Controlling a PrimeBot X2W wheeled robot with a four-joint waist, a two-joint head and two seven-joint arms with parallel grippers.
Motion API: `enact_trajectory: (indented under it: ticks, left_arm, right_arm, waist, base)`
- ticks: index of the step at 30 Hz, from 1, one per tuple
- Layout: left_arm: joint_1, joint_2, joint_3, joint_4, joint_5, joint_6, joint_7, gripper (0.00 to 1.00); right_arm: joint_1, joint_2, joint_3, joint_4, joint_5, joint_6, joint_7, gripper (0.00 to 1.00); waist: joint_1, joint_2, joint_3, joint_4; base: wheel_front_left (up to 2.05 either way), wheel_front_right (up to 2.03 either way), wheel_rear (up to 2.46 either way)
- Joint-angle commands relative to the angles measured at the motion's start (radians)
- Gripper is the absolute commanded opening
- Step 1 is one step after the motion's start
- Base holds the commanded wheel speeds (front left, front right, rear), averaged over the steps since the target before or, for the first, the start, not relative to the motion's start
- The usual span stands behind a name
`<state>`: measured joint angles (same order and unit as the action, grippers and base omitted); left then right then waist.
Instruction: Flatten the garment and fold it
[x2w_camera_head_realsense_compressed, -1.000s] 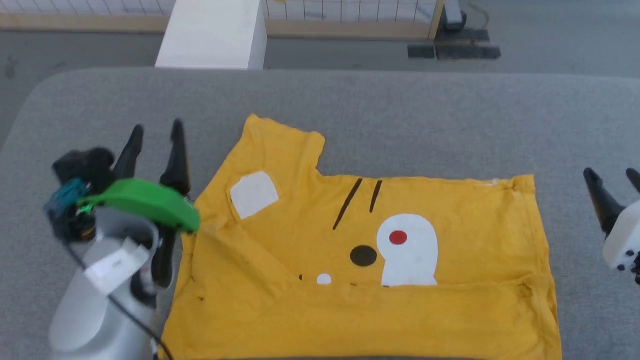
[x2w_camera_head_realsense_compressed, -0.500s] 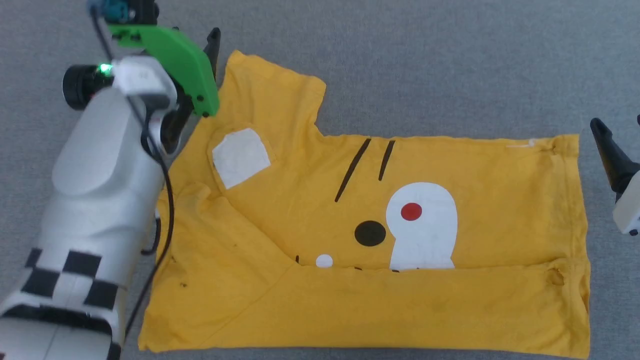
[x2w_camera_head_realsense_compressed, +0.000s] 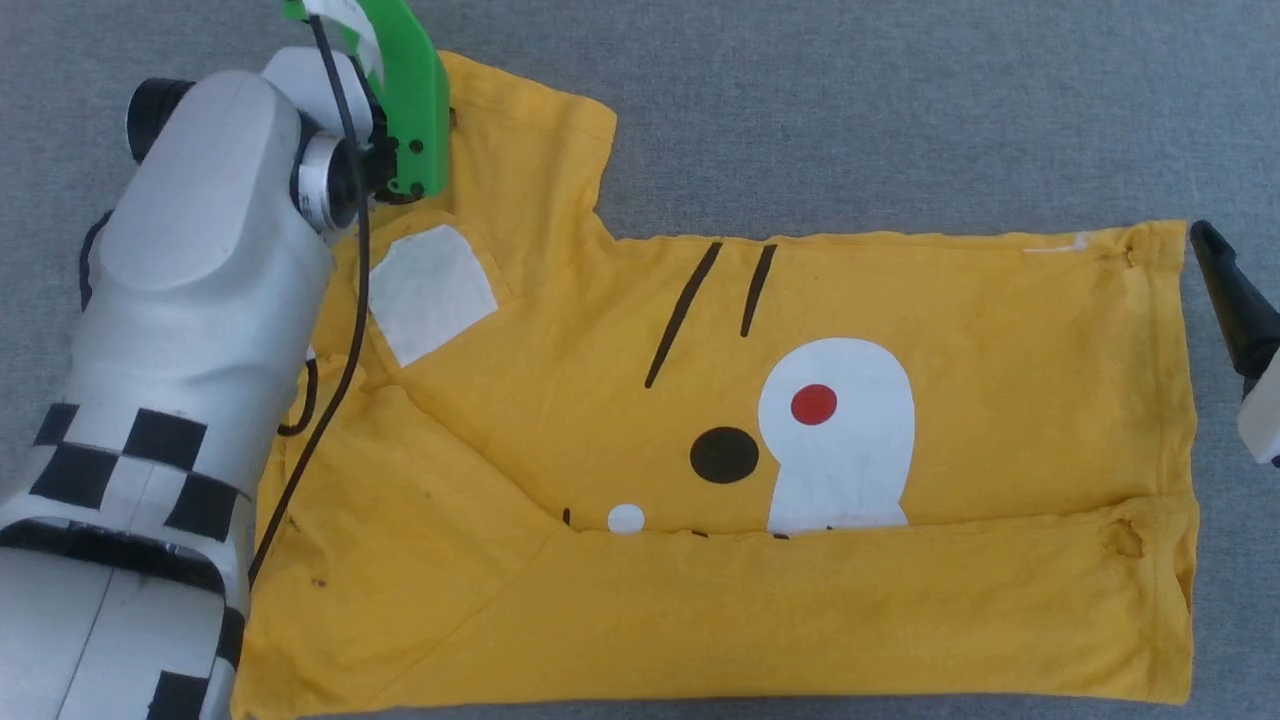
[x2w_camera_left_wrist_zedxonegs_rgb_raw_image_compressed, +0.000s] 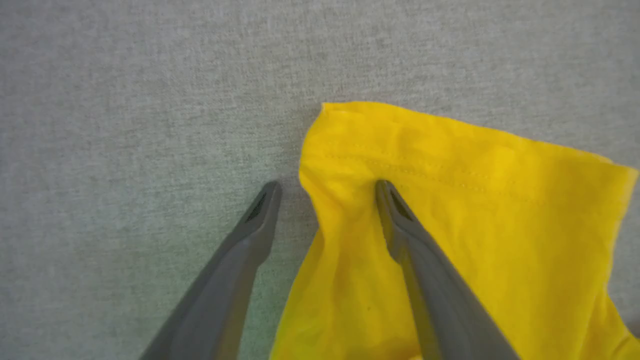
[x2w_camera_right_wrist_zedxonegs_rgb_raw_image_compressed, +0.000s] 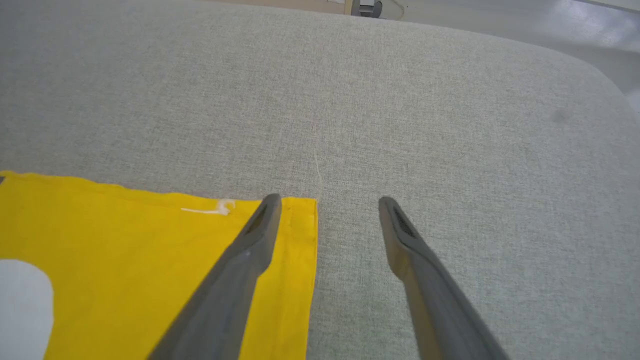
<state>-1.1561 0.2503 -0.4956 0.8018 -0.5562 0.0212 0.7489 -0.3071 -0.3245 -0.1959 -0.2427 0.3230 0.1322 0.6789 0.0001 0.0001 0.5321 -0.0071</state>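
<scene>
DESK: What is shown, broadly?

PHOTO: A grey fabric-covered surface (x2w_camera_head_realsense_compressed: 900, 100) is seen from above. Across it the garment (x2w_camera_head_realsense_compressed: 1000, 330), a mustard-yellow T-shirt, is laid out sideways, with its hem toward the robot's right and a sleeve (x2w_camera_head_realsense_compressed: 530, 150) at the far left. The near edge is folded up over the body, so that the foot of the large white patch (x2w_camera_head_realsense_compressed: 835, 440) is covered.

DESK: And the machine?

PHOTO: The pale left arm (x2w_camera_head_realsense_compressed: 190, 300), banded with black-and-white checks, is stretched over the shirt's left side, with a green bracket (x2w_camera_head_realsense_compressed: 415, 100) at its wrist. The left gripper (x2w_camera_left_wrist_zedxonegs_rgb_raw_image_compressed: 327, 184) is held released at the sleeve's corner. One finger is placed over the yellow cloth and the other over bare grey, and nothing is grasped. The right gripper (x2w_camera_right_wrist_zedxonegs_rgb_raw_image_compressed: 328, 199) is likewise parted at the far hem corner, with one finger above the cloth, one above the surface and nothing held.

DESK: Smaller details?

PHOTO: Two black stripes (x2w_camera_head_realsense_compressed: 683, 315), a black dot (x2w_camera_head_realsense_compressed: 724, 455) and a red dot (x2w_camera_head_realsense_compressed: 814, 404) are printed on the chest.
</scene>
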Motion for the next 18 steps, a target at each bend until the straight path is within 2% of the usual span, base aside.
enact_trajectory:
  ticks: [1,2,3,12,18]
  left_arm:
    - [0.040,-0.010,-0.011,0.033,-0.010,0.013,0.026,1.00]
    - [0.044,-0.009,-0.011,0.032,-0.012,0.013,0.027,0.37]
    - [0.050,-0.009,-0.007,0.029,-0.018,0.011,0.023,0.00]
    - [0.074,-0.005,0.088,-0.028,-0.110,0.011,-0.066,0.00]
    - [0.102,0.019,0.102,-0.102,-0.127,0.000,-0.081,0.00]
  right_arm:
    - [-0.006,0.001,-0.003,-0.011,0.006,-0.002,0.005,1.00]
    - [-0.006,0.002,-0.003,-0.013,0.006,-0.002,0.006,1.00]
    - [-0.007,0.003,-0.003,-0.015,0.007,-0.002,0.006,1.00]
    - [-0.005,-0.012,0.011,-0.015,-0.006,-0.002,0.030,1.00]
    - [-0.041,-0.067,0.073,0.026,-0.034,-0.002,0.200,1.00]
  waist:
    - [-0.0001,-0.0001,0.011,-0.005]
    - [-0.0001,-0.0001,0.014,-0.005]
    - [-0.0001,-0.0001,0.016,-0.005]
    - [-0.0001,-0.0001,-0.012,0.009]
    - [-0.0001,-0.0001,-0.031,0.015]
  base:
    - [0.00,0.00,0.00]
    - [0.00,0.00,0.00]
    - [0.00,0.00,0.00]
    - [0.00,0.00,0.00]
    - [0.00,0.00,0.00]
